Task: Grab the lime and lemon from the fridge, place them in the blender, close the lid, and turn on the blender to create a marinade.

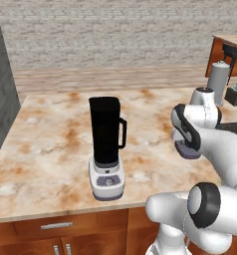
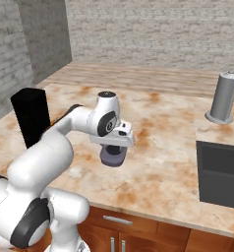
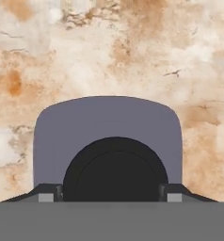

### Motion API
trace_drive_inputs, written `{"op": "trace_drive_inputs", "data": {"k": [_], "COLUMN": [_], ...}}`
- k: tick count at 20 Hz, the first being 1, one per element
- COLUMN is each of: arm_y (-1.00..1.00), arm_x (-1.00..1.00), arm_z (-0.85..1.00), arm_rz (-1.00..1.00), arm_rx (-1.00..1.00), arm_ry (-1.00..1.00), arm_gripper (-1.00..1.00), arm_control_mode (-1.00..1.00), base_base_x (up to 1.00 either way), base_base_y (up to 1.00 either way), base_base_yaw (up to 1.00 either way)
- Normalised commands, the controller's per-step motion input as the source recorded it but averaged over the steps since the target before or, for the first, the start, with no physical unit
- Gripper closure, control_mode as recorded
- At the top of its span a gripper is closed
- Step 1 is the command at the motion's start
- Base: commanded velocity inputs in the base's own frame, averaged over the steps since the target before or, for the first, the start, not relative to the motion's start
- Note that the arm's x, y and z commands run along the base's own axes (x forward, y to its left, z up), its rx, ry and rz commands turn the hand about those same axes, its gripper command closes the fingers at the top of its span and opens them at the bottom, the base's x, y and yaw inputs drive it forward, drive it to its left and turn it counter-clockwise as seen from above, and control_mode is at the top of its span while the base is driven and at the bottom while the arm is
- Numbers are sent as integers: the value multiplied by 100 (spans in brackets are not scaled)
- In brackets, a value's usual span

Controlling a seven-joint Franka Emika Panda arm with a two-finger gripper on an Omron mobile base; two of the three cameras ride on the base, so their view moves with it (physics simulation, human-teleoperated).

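Marble counter (image 1: 46, 144), blender (image 1: 107, 149) lidless, hand (image 3: 115, 192) fingers astride lid (image 3: 108, 124), grip unclear from base views

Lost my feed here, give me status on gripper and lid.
Gripper down over lid, fingers either side of its raised centre; grip unclear. Lid on counter, right of blender. Jar top open.

Counter (image 1: 46, 144): bare marble around blender (image 1: 107, 144), open on all sides. Lid (image 2: 113, 155) lies right of it, gripper (image 3: 115, 194) directly over, fingers flanking its knob. Grey canister (image 2: 223, 97) stands well apart, far right
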Motion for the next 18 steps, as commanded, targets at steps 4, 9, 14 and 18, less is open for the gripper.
{"op": "trace_drive_inputs", "data": {"k": [4,9,14,18], "arm_y": [37,46,33,36], "arm_x": [-23,-11,-19,-27], "arm_z": [93,100,100,98], "arm_rz": [0,0,0,0], "arm_rx": [0,0,0,1], "arm_ry": [-12,-11,-11,-6], "arm_gripper": [100,100,100,100], "arm_control_mode": [-100,-100,-100,-100], "base_base_x": [0,0,0,0], "base_base_y": [0,0,0,0], "base_base_yaw": [0,0,0,0]}}
